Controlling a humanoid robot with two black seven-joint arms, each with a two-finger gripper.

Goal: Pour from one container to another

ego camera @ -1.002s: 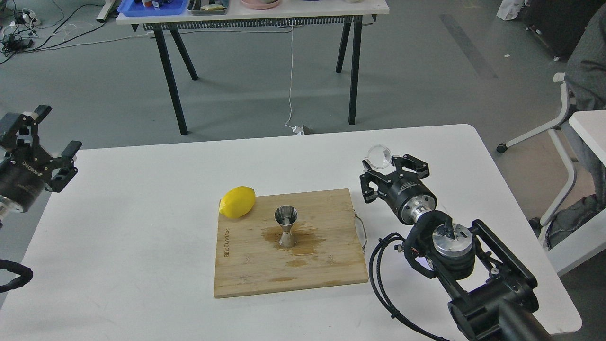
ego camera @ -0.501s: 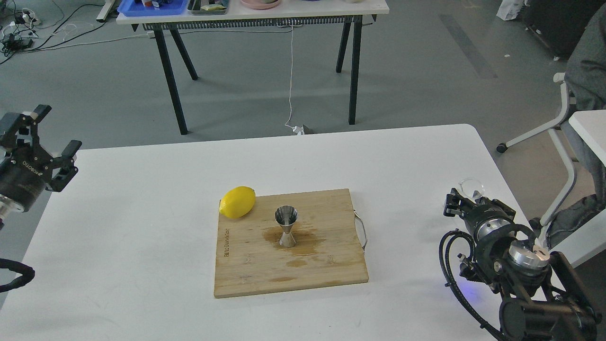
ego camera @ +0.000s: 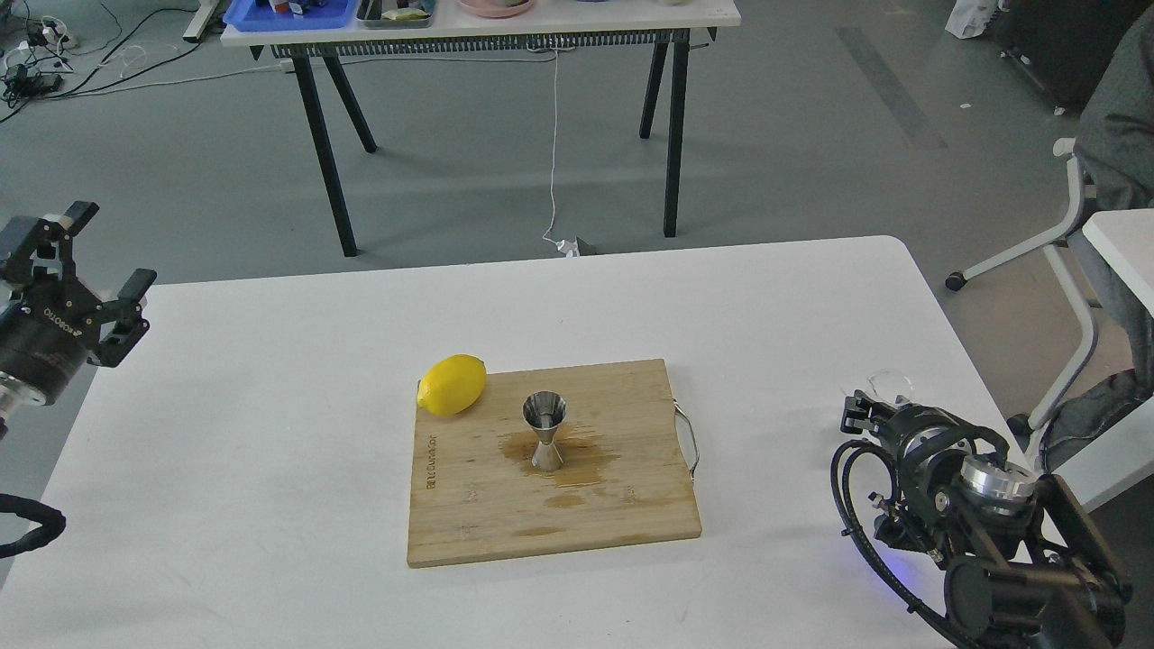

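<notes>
The steel jigger (ego camera: 544,431) stands upright in the middle of a wooden cutting board (ego camera: 631,514), in a brown wet stain. The small clear glass cup (ego camera: 889,383) is near the table's right edge, at the tip of my right gripper (ego camera: 876,403), which is shut on it and is seen from behind, low over the table. My left gripper (ego camera: 108,249) hangs open and empty over the table's far left edge, well away from the board.
A yellow lemon (ego camera: 452,385) lies on the board's back left corner. The white table (ego camera: 270,433) ends just right of my right arm. A chair (ego camera: 1073,270) and a second white table (ego camera: 1122,239) stand to the right.
My right gripper carried the glass cup from behind the board's right side out to the table's right edge, then sank well down. The left arm held still.
</notes>
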